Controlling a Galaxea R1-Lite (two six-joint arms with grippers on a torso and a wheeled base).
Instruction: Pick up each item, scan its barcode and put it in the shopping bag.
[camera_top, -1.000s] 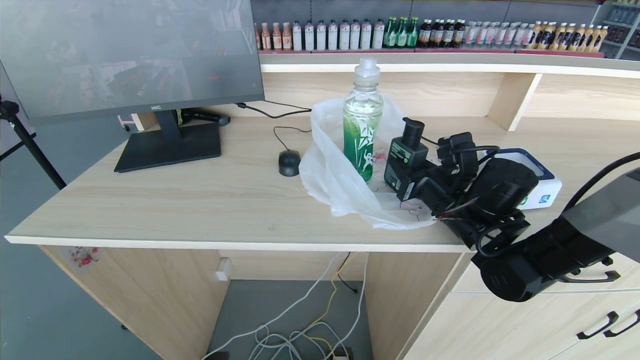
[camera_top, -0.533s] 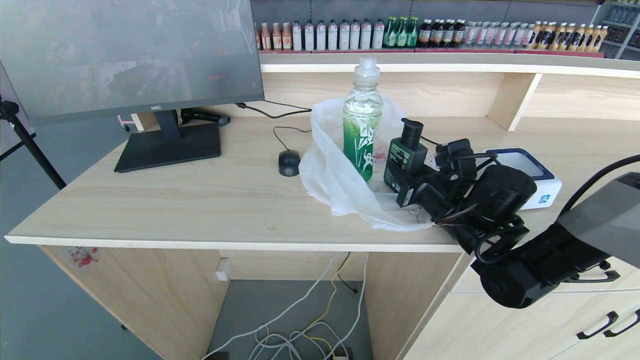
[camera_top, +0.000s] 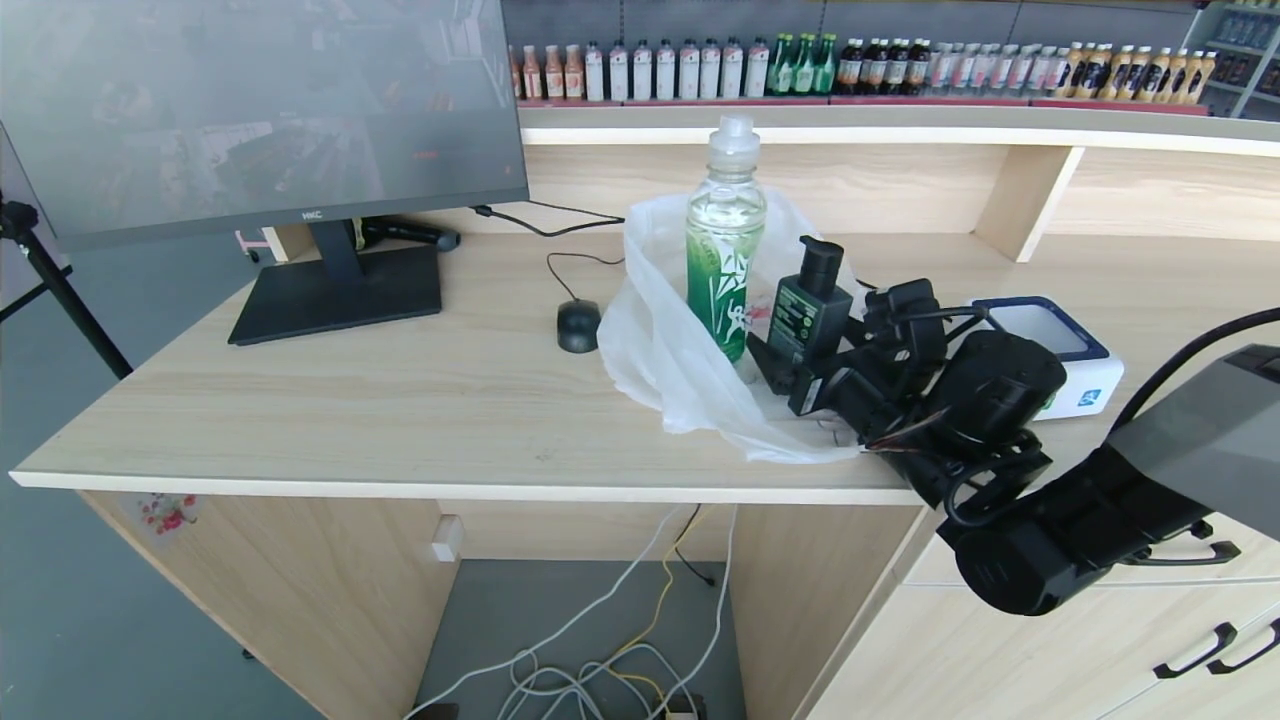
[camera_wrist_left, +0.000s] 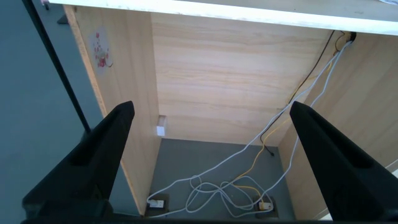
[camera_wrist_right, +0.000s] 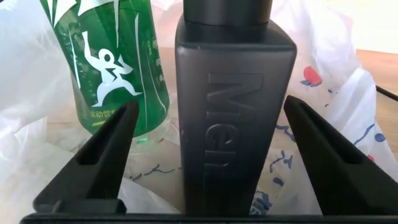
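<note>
Shop checkout: a light wooden desk (camera_top: 400, 400), with drink shelves behind. On the desk lies a white plastic shopping bag (camera_top: 660, 370) w/ a clear green-labelled bottle (camera_top: 725, 260) upright inside. Vs. a second ago, the right gripper (camera_wrist_right: 210, 109) has let go. Its fingers (camera_wrist_right: 106, 149) now stand spread either side of the dark square bottle w/ black cap (camera_top: 805, 305), w/ gaps on both sides. That bottle has shifted slightly toward the green one and leans a bit. It seems to rest on the bag's plastic just beside the green one, though its base is hidden. So this item looks delivered, and the R arm can probably back out. The left gripper (camera_wrist_left: 208, 115) hangs below desk level, fingers spread, holding nothing.
</note>
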